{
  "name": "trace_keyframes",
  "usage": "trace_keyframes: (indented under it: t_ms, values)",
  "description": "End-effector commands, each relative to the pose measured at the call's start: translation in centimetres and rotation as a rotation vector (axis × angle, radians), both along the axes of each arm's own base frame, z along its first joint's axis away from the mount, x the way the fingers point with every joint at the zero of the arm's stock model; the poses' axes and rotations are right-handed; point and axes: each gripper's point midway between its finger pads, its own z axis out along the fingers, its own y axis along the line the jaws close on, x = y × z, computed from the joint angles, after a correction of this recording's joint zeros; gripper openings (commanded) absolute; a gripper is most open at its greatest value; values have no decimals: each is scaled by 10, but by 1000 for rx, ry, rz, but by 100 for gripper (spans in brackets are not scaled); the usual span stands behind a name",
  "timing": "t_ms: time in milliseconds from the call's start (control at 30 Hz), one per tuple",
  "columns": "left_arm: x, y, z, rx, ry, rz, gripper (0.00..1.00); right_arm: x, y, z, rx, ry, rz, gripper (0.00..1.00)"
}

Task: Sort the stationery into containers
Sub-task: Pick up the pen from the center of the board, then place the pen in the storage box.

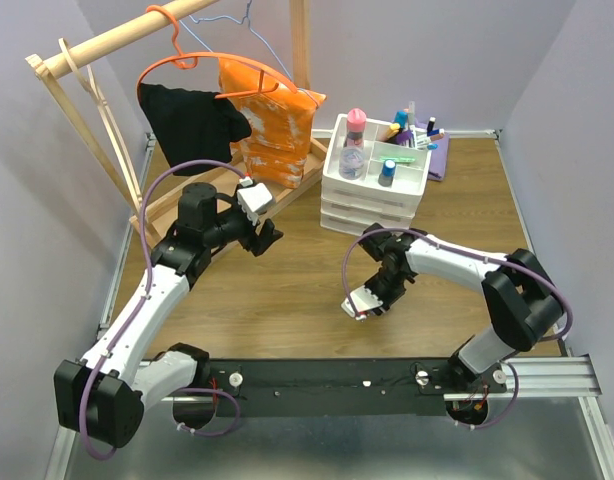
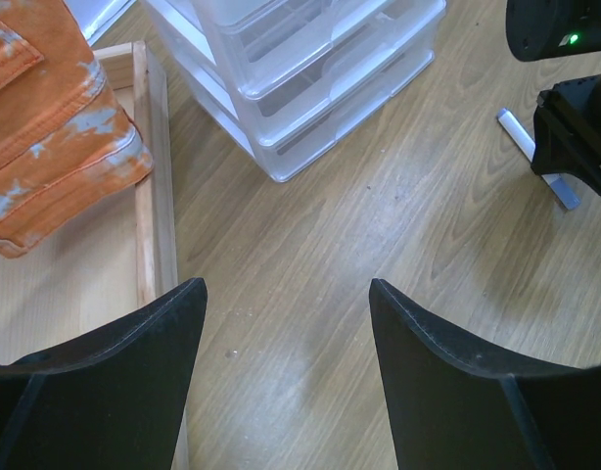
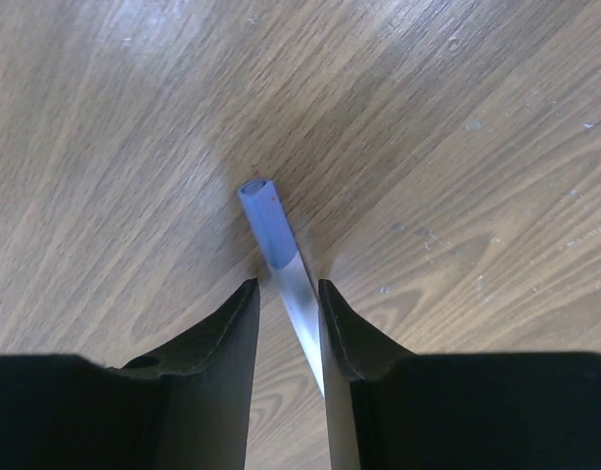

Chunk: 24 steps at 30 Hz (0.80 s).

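A thin white pen with a blue cap [image 3: 269,221] lies on the wooden table. My right gripper [image 3: 288,286] is down over it with its jaws a little apart, one on each side of the white barrel; the barrel leans on the right finger and a gap shows at the left one. The top view shows this gripper [image 1: 377,290] in front of the white organiser [image 1: 372,205]. Its top tray [image 1: 424,176] holds a pink-capped bottle [image 1: 355,137], a blue-capped bottle [image 1: 387,172] and several pens [image 1: 412,125]. My left gripper [image 1: 267,236] is open and empty above the table.
A wooden clothes rack [image 1: 97,45] with an orange bag [image 1: 267,125] and a black garment [image 1: 192,125] stands at the back left. A purple cloth [image 1: 440,158] lies right of the organiser. The left wrist view shows the rack's base rail [image 2: 149,206] and the drawers [image 2: 310,78].
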Motion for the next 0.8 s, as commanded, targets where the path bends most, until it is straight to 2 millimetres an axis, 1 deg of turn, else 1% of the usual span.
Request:
trace_keyframes:
  t_ms: [0,67,133,167,200,233,267,300,333,367,400,433,467,500,533,567,600,633,667,700,733,767]
  values:
    - [0,-4,2,-23,-1,-20,76,-4,2,-19,-24,16,-26,36]
    - [0,-5,2,-27,6,-21,76,-6,5,-25,-28,17,-21,34]
    - [2,-5,3,-27,5,-21,76,-13,7,-28,-39,29,-23,25]
    - [2,-5,4,-25,4,-24,76,-14,8,-27,-35,30,-30,20]
    - [2,-5,5,-23,3,-25,76,-15,10,-24,-25,33,-43,11]
    - [3,-5,7,-23,-2,-26,76,-13,21,-13,18,37,-78,7]
    - [3,-5,7,-20,0,-27,76,-10,28,-3,49,35,-105,4]
    - [3,-5,8,-17,-2,-28,76,-5,40,16,107,23,-137,1]
    - [4,-5,10,-17,-8,-29,76,-5,59,37,179,88,-272,1]
    - [4,-6,11,-18,-8,-30,76,15,85,81,285,83,-336,1]
    - [4,-6,13,-18,-12,-30,77,23,103,108,349,129,-397,1]
    - [6,-6,15,-19,-15,-30,76,22,118,139,428,273,-529,1]
    - [7,-6,16,-18,-18,-31,77,39,139,193,562,289,-560,1]
    - [8,-7,19,-20,-23,-32,77,44,148,218,632,342,-602,1]
    - [10,-8,22,-22,-25,-32,76,40,152,251,702,458,-701,1]
    - [11,-8,24,-19,-26,-33,77,55,163,283,831,424,-691,1]
    - [12,-9,25,-19,-25,-37,77,59,166,307,896,410,-694,1]
    - [16,-10,29,-19,-27,-40,77,65,166,325,941,412,-735,1]
    - [18,-11,30,-22,-27,-42,76,73,168,347,1016,374,-726,1]
    - [18,-14,33,-28,-30,-55,77,79,168,365,1070,348,-740,1]
    - [22,-16,37,-30,-36,-63,77,92,165,375,1113,329,-813,1]
    - [25,-18,38,-34,-42,-72,77,103,163,399,1212,274,-811,1]
